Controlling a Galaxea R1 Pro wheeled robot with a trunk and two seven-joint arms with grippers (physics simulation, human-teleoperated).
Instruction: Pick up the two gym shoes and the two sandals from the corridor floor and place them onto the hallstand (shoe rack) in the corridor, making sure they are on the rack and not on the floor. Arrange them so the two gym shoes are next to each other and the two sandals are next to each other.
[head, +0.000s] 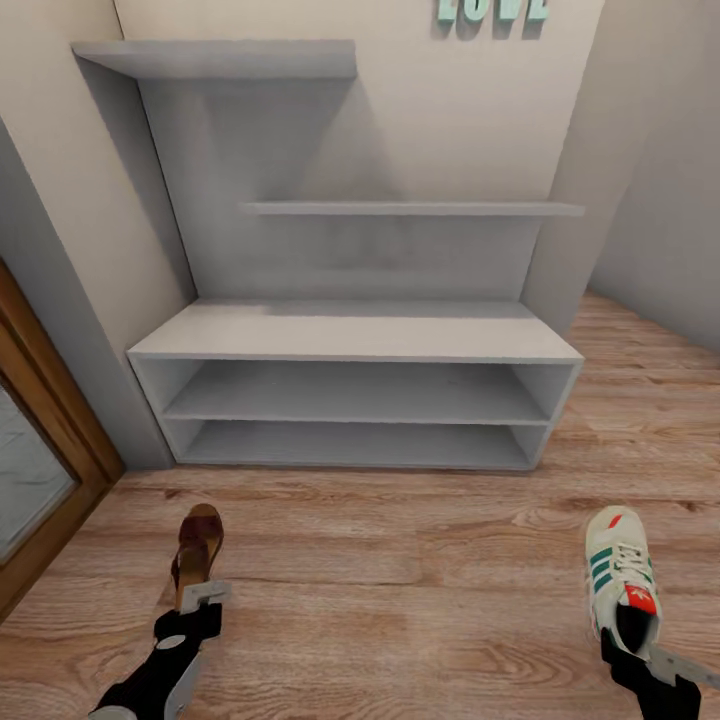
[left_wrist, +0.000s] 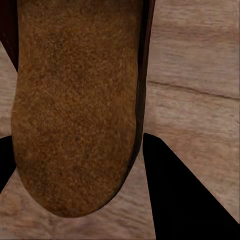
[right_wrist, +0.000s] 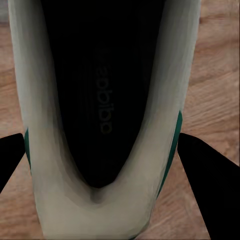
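Two tools clamped on heels: left tool (head: 196, 597) on sandal (head: 197, 543), right tool (head: 630, 648) on gym shoe (head: 620, 570). Probably light and stiff-soled, so fine gripping there.

My black claws (head: 200, 598), brown sandal (head: 198, 545), white sneaker (head: 621, 580) with green stripes, pale grey hallstand (head: 350, 335), wood-grain floor (head: 400, 590)

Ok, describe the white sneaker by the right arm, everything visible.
The gym shoe is a white lace-up sneaker with green side stripes, a red tongue label and a red spot at the toe. It looks like smooth leather. It sits upright, toe toward the hallstand, over the wood floor. The right gripper meets its heel; the wrist view shows its dark insole between both black fingers.
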